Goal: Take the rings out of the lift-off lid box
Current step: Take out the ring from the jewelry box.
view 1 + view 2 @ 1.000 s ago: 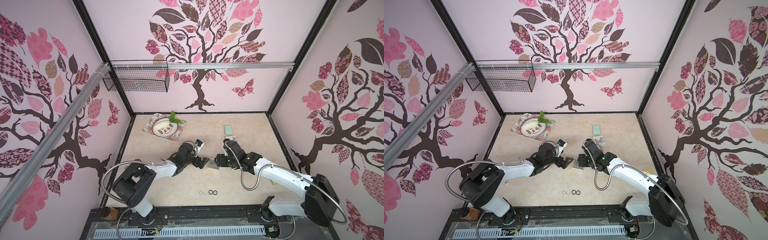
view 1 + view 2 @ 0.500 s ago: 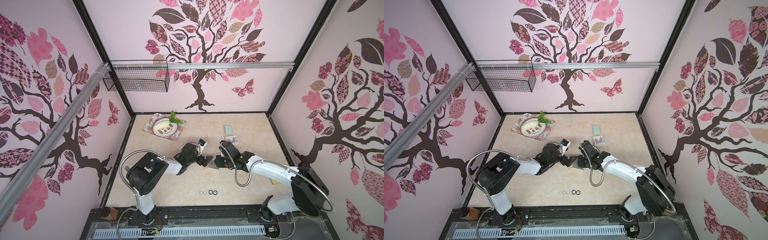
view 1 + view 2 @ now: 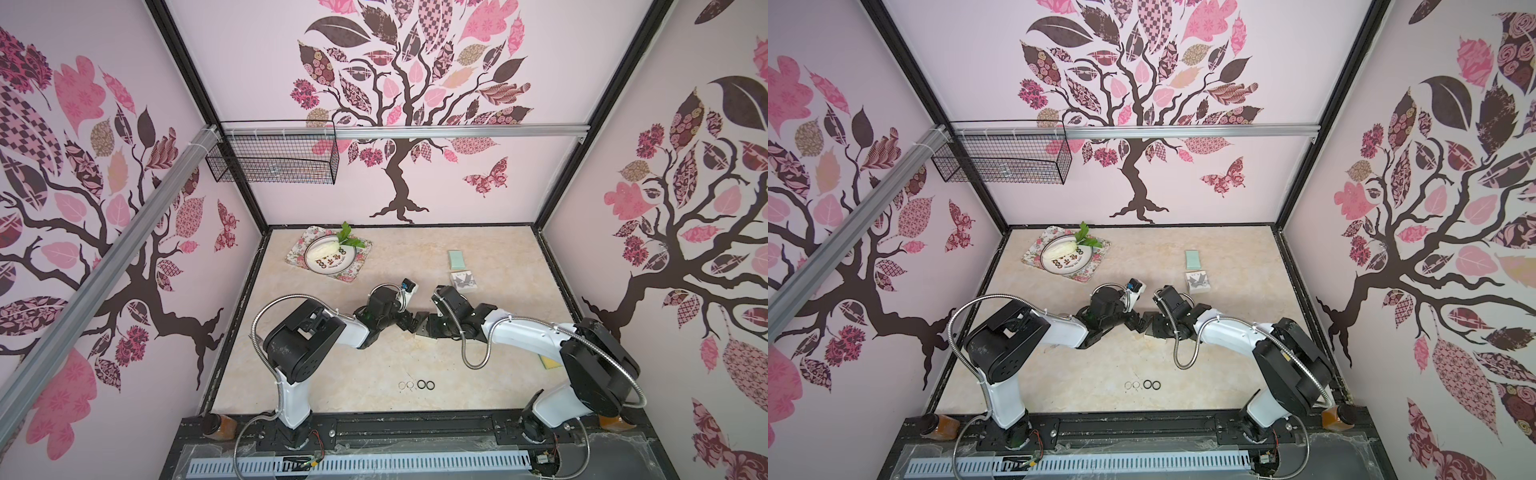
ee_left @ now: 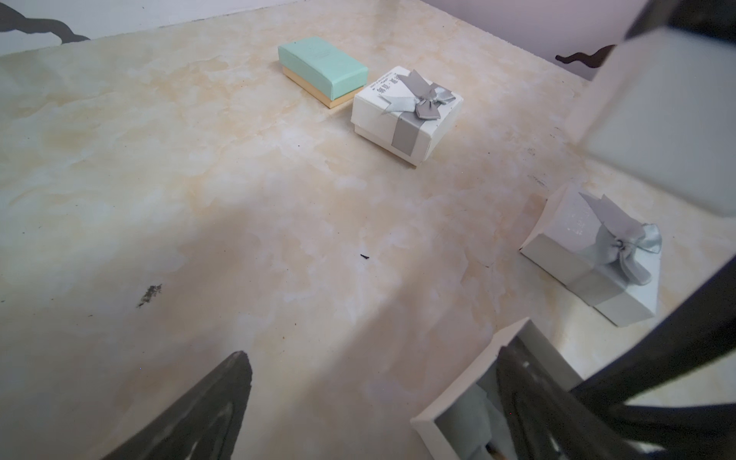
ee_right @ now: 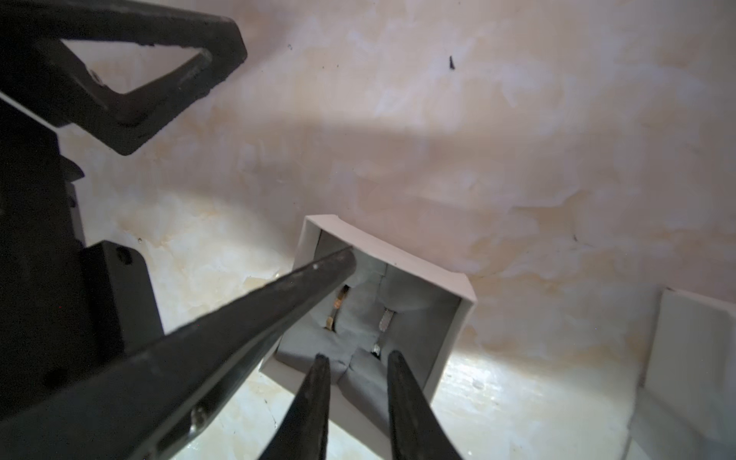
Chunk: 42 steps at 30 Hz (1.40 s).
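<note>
In both top views: on the beige marble-patterned tabletop (image 3: pixel 332 365), near its front edge, a short row of two thin silvery wire rings (image 3: pixel 402 385) and two thicker black rings (image 3: pixel 421 385), side by side and well apart from both arms. At mid-table, left gripper (image 3: pixel 411 324) and right gripper (image 3: pixel 424 328) tip to tip, with the opened box hidden beneath them. Behind the right arm, a mint-green rectangular box (image 3: pixel 457 259) just beside a closed white square box with a grey bow (image 3: pixel 464 280). At the far left, a floral tray (image 3: pixel 299 257) bearing a white plate (image 3: pixel 328 267) with a pale cabbage (image 3: pixel 322 250).

Left wrist view: left gripper released, spread wide. One dark finger (image 4: pixel 199 414) over bare tabletop, its mate (image 4: pixel 529 402) reaching down into the open white cardboard box (image 4: pixel 430 422). Near that box, a white lift-off lid with a grey satin bow (image 4: pixel 589 255), flat on the table, bow upward. Farther off, the mint-green box and the closed bowed box, corner to corner.

Right wrist view: right gripper's two slim fingers (image 5: pixel 318 398) at the near side of the open box, tips over its grey foam insert (image 5: pixel 310 342), narrowed to a slim gap with foam showing between. Pinching anything or not: cannot tell. Standing edge-up in the foam slits, two thin metal rings (image 5: pixel 336 310). A small metallic glint (image 5: pixel 376 349) just beside one fingertip. From the side, the long left finger slanting into the box, tip by the far corner.
</note>
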### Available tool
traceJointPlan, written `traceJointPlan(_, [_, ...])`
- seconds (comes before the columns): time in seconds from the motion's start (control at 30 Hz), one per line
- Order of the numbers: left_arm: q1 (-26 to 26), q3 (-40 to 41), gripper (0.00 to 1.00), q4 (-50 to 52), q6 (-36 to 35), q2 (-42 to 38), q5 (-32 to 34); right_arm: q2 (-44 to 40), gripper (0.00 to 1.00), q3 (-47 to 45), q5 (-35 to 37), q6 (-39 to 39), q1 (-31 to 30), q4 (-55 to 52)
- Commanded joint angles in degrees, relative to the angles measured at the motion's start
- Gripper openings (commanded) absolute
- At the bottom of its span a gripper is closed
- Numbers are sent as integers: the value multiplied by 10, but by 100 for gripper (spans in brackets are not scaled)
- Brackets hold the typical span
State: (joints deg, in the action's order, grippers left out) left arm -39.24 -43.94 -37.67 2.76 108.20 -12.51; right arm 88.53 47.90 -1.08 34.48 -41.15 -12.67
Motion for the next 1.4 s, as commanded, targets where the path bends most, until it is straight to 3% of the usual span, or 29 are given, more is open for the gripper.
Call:
traceJointPlan(0.0, [-4, -20, 98, -13, -11, 11, 10, 18, 28, -4, 11, 19, -3, 4])
traceJointPlan(0.43, [-6, 27, 98, -46, 1, 4, 23, 53, 23, 0, 29, 14, -3, 12])
traceJointPlan(0.93, [-14, 40, 98, -53, 16, 7, 33, 43, 1, 0, 30, 2, -3, 9])
traceJointPlan(1.37, [-16, 40, 98, -51, 17, 10, 36, -13, 0, -16, 28, -6, -3, 27])
